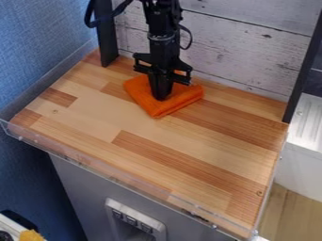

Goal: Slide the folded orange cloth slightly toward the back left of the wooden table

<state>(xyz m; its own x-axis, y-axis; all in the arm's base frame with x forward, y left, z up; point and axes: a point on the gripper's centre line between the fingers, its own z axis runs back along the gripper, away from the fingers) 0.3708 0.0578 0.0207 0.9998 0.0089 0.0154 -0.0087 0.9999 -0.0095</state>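
A folded orange cloth point(181, 98) lies beneath my black claw point(162, 97), which is closed, though whether it has hold of anything I cannot tell; pinching all layers should preserve its folds.

Wooden tabletop point(125, 124), light and reddish-brown, folded orange cloth point(180, 96) lying toward back

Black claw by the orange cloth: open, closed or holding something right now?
Gripper: down at the folded orange cloth; it is closed, but whether it is gripping cannot be told.
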